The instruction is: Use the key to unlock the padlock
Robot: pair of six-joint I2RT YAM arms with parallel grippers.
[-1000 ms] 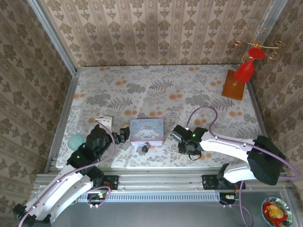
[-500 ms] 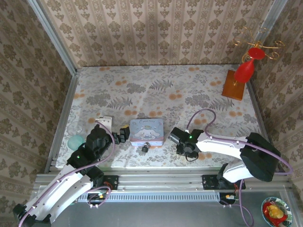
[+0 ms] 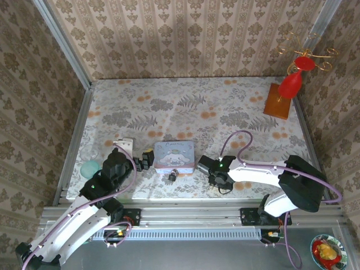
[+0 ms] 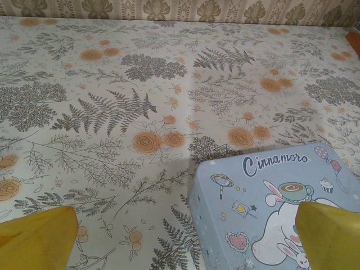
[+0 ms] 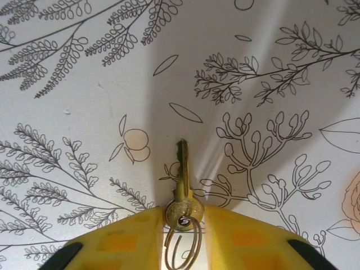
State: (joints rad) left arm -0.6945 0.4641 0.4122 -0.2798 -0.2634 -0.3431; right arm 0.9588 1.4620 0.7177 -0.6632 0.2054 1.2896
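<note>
The small brass key [image 5: 181,174] with its wire ring lies on the flowered tabletop, blade pointing away from the camera. My right gripper [image 5: 183,225] has its yellow fingers closing on both sides of the key's round head. From above, the right gripper [image 3: 203,165] sits low on the table just right of the pastel-blue cartoon tin [image 3: 175,156]. The tiny black padlock [image 3: 173,176] lies in front of the tin, a short way left of the right gripper. My left gripper [image 3: 145,160] stands wide open beside the tin's left end, and its yellow fingertips [image 4: 39,233] frame the tin's corner [image 4: 264,208].
A teal round object [image 3: 89,167] and a white bracket [image 3: 125,143] lie near the left arm. A wooden base with a red ornament on a gold wire stand [image 3: 279,100] is at the far right corner. Metal rails [image 3: 76,140] edge the table.
The right gripper has moved down toward the tabletop, and its fingers have narrowed onto the key's head. The left arm has not moved.
</note>
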